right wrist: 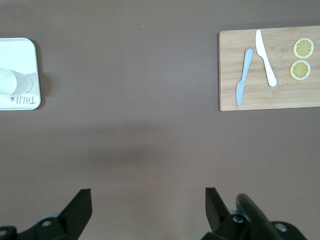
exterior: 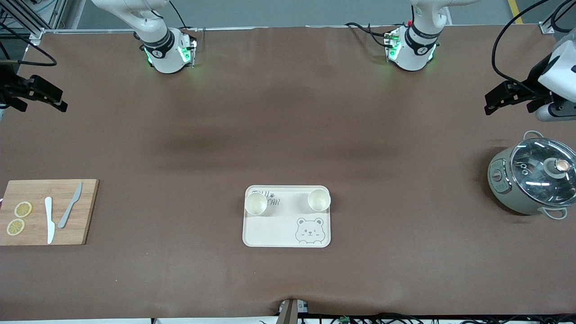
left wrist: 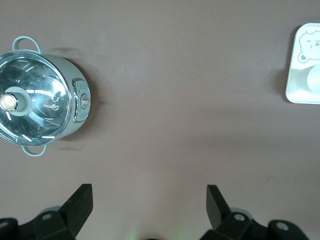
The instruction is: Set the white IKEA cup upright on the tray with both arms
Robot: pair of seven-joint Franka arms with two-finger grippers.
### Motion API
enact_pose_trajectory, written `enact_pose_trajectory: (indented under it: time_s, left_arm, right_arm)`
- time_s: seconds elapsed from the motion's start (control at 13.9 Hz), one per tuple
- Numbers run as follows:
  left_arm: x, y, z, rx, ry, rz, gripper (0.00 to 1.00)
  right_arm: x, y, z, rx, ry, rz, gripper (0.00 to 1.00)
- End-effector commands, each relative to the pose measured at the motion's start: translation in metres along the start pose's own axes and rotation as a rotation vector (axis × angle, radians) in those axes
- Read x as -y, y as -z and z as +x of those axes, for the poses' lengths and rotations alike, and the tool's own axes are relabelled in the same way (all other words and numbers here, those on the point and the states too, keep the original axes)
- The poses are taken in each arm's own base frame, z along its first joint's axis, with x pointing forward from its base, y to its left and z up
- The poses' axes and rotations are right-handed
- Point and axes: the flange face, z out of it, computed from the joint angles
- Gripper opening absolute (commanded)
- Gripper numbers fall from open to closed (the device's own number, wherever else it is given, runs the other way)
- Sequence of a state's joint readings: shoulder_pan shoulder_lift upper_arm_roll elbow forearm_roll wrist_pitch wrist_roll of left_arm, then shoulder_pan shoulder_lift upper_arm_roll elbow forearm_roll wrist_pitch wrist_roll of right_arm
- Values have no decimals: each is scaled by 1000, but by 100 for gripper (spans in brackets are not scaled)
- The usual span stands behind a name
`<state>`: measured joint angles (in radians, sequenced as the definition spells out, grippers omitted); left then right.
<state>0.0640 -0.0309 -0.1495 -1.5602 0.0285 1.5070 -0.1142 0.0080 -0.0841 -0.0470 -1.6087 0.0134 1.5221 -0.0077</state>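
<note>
- While both arms hang back at the table's ends, the left gripper [left wrist: 147, 210] has its fingers spread wide with nothing between them, over bare table beside the pot [exterior: 533, 181].
- The right gripper [right wrist: 147, 210] is the same: fingers wide apart, empty, over bare table near the board [exterior: 47, 211] at the right arm's end.
- Both cups already stand mouth-up on the tray [exterior: 279, 234], along its edge farther from the front camera: one cup [exterior: 255, 203] sits over the lettering, the other cup [exterior: 319, 200] in the corner toward the left arm's end. To my eye the job looks done or close to it.
- Risk from here: if either arm goes back in, a low finger could clip a rim and tip a cup, or shove the tray.
- Both cups sit close to the raised rim, so a small nudge might knock one off onto the table.
- The left arm is near the pot's glass lid; a careless swing could hit it.
- The right arm's swing passes over the knives [exterior: 58, 213] and lemon slices [exterior: 19, 218]; dropping low there would scatter them.
</note>
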Motion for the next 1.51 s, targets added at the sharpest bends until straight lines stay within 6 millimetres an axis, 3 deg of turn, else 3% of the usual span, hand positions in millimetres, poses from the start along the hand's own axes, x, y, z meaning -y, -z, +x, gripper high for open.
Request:
enact_pose_trajectory:
  time_s: [0.0,1.44]
  left_arm:
    - [1,10,-2,1,-15,-7,100]
    - [5,12,-6,26,-13,-5,100]
  right_arm:
    - [-3,5,2,-1,8,-12,100]
    - [-9,3,3,2,-5,-12,100]
